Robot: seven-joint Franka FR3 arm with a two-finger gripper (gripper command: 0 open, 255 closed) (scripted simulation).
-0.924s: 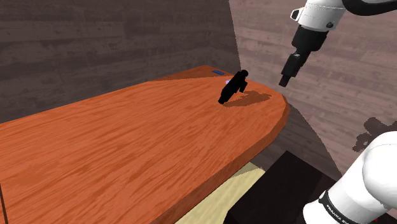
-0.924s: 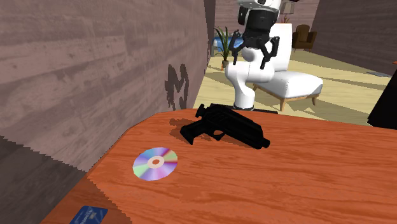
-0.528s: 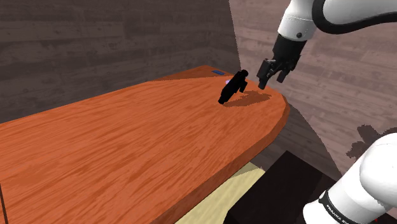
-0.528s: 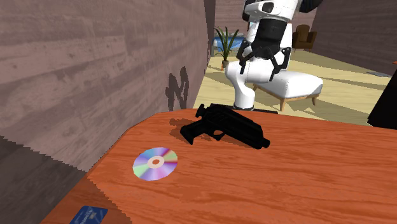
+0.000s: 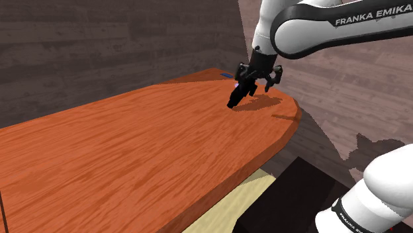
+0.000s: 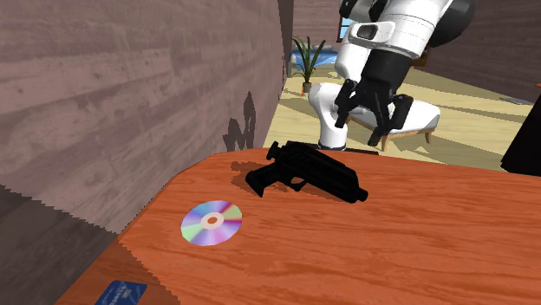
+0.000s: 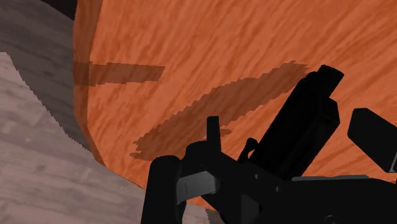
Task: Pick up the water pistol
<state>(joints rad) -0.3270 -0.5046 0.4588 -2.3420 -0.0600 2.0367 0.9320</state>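
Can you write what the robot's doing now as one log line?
stage: approach | gripper: above water pistol | fingers: open | water pistol: on table, not held
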